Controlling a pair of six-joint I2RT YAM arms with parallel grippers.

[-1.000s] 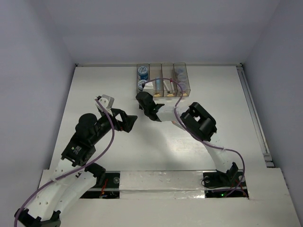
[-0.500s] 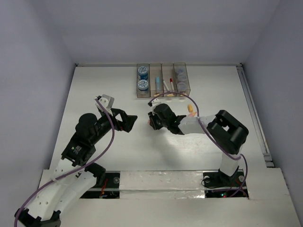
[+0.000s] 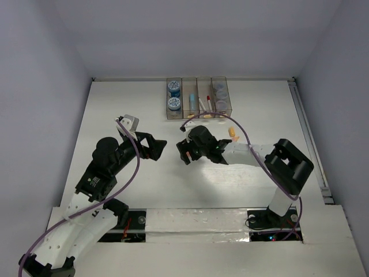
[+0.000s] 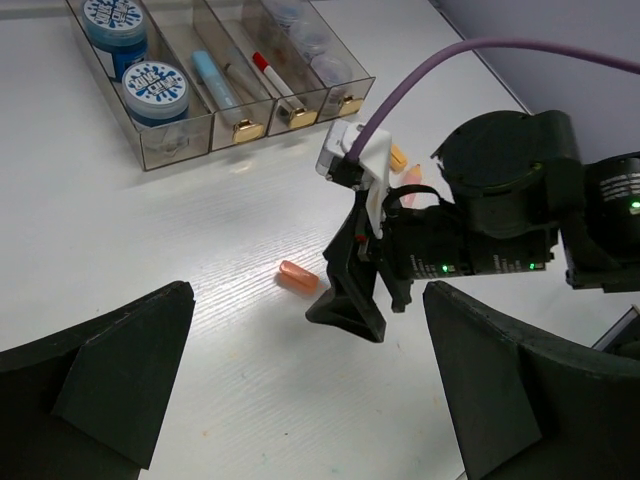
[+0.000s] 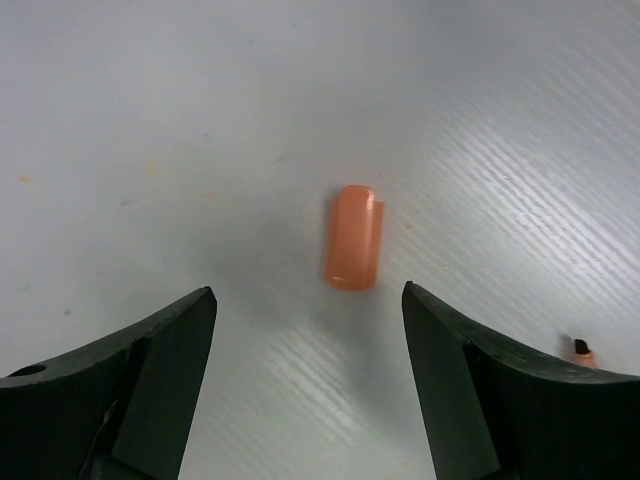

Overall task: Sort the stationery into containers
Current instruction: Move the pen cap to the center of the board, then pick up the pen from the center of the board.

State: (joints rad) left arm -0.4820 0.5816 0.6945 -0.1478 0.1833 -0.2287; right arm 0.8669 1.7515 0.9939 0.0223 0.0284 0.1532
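Note:
A short orange stick [image 5: 354, 237] lies flat on the white table, left of centre. My right gripper [image 5: 308, 292] hangs open just over it, its tips a little short of the stick and touching nothing. From the left wrist view the same orange stick [image 4: 298, 277] lies beside a right fingertip [image 4: 350, 305]. My left gripper [image 3: 159, 148] is open and empty, pointing at that spot from the left. The containers [image 3: 196, 114] stand at the back, holding two blue-topped jars [image 4: 155, 85], a light-blue stick [image 4: 215, 78], a red-capped marker [image 4: 268, 68] and greyish-purple pieces [image 3: 219, 92].
A small orange-yellow piece [image 3: 232, 134] lies loose on the table right of the right gripper, in front of the containers. A purple cable [image 4: 420, 75] arcs over the right arm. The table's raised edge rail [image 3: 308, 138] runs down the right side.
The right gripper swung back from the containers toward the near side, came down over the orange stick and went from shut to open. The left arm stayed put.

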